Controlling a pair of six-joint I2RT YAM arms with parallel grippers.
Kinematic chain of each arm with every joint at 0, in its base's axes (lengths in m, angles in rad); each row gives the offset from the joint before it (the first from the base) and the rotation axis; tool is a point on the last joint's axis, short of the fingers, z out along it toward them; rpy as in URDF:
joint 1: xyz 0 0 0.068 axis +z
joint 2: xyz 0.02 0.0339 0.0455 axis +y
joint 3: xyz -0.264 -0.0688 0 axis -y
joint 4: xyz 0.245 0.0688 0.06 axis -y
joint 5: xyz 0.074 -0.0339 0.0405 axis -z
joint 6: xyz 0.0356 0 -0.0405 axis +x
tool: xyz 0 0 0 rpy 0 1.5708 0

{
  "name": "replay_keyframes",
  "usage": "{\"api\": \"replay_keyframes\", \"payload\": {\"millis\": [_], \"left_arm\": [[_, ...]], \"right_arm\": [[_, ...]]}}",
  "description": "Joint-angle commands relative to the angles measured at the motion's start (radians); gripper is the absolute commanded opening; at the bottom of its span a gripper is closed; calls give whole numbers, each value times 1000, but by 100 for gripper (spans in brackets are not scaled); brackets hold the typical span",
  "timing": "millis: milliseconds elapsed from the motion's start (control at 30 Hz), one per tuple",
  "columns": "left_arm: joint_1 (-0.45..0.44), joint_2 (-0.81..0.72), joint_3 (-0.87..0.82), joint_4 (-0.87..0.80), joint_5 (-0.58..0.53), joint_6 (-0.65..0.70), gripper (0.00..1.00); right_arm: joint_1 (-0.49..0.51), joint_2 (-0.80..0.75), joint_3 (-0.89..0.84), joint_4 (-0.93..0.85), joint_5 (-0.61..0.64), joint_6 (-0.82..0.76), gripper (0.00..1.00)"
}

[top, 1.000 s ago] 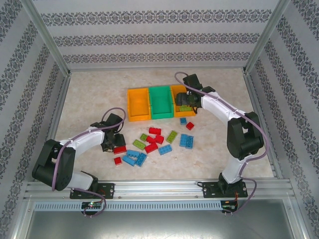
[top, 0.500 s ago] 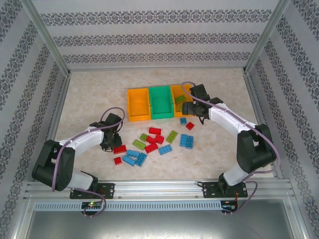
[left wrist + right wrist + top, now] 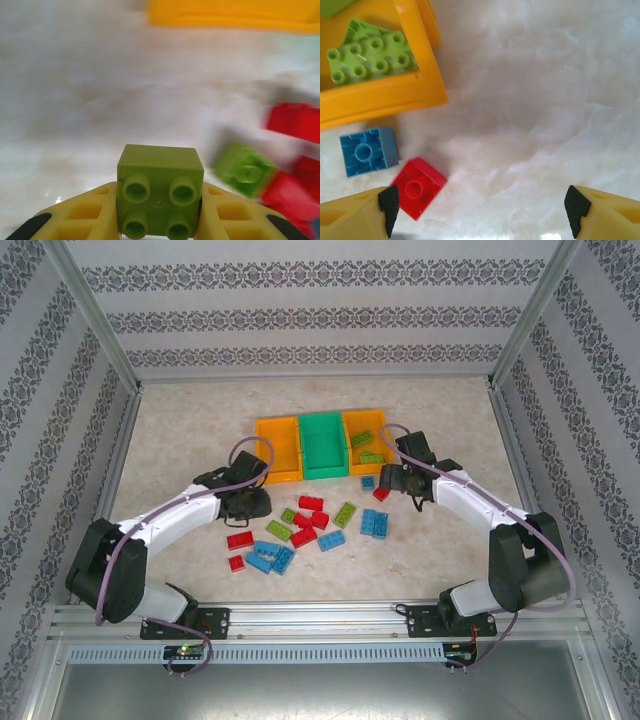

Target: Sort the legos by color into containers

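Green lego [image 3: 160, 186] clamped in left tool [image 3: 160, 220], clear from wrist.

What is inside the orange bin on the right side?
Three light green bricks lie in the orange bin. Whatever is under them is covered and cannot be seen.

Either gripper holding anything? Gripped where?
Left gripper is shut on a light green brick, pinched by two opposite side faces. Right gripper is open, holding nothing.

White arms [image 3: 180, 515], black joints [image 3: 105, 575], lilac cables [image 3: 250, 441]
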Motion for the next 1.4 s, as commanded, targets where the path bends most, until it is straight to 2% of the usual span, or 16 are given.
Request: {"api": "replay_keyframes", "payload": {"millis": [0,233,333,633,933,1133,1367], "left_arm": [[-72,69,97,55,55,25,33],[-194,310,342,118,185,35,33],[-227,410,469,104,208,60,33],[-232,679,871,60,281,121,33],[-196,943,1293,-83,233,109,36],[-178,1032,1389,-88,195,83,41],[-177,1044,1402,-92,181,79,60]], "right_arm": [[-2,-37,-50,19,-18,41,89],[-4,-71,-86,9,-10,46,89],[-11,-94,-96,3,-5,46,89],[-61,-166,-164,-2,-59,31,90],[-55,-187,-204,8,-101,43,89],[-22,-184,-206,51,-143,13,89],[16,-62,-120,45,-169,-68,89]]}}
